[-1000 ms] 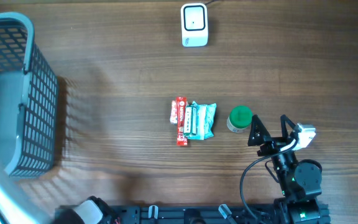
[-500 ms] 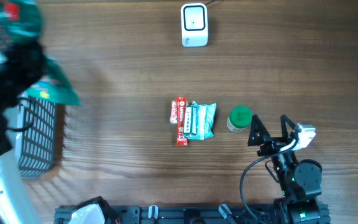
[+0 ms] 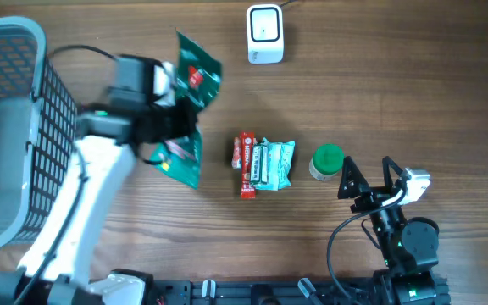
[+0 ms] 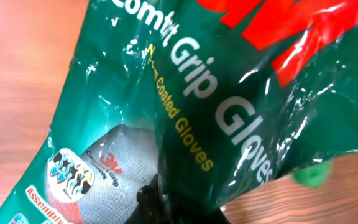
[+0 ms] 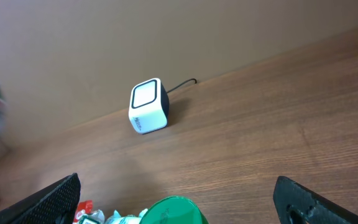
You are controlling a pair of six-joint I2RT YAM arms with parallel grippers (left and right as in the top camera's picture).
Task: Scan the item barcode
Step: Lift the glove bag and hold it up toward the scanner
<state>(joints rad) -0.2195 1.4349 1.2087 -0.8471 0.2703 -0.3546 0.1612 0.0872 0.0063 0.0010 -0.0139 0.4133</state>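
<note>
Hazards at the presentation stage of a barcode scan. The glove packet (image 3: 195, 78) hangs above the table (image 3: 396, 85), between the basket (image 3: 53, 127) and the scanner (image 3: 265, 34). It is near the scanner but not over it. The left fingers (image 3: 164, 127) are pinched together on crumpled film near the packet's middle. One half flares up toward the scanner; the other droops toward the red candy strip (image 3: 246, 163) and the teal sachet (image 3: 276, 163). The right fingers (image 3: 348, 180) stand wide apart and empty, just beside the green-lidded jar (image 3: 327, 159).

- **(a) Failed read.** No barcode shows in any view; the left wrist view gives only the printed front. If the code lies on a hidden face, or across a crease, the scanner's window would likely miss it.
- **(b) Glare.** The film is glossy and wrinkled, so highlights could wash out the bars.
- **(c) Slip.** The hold is on thin, slick film rather than on the gloves inside, so a quick turn of the wrist might let the packet slide or twist.
- **(d) Sweep.** The drooping half could brush the candy strip and sachet out of place.
- **(e) Contact.** The scanner looks small and light, so pressing the packet against it might shove it.
</note>
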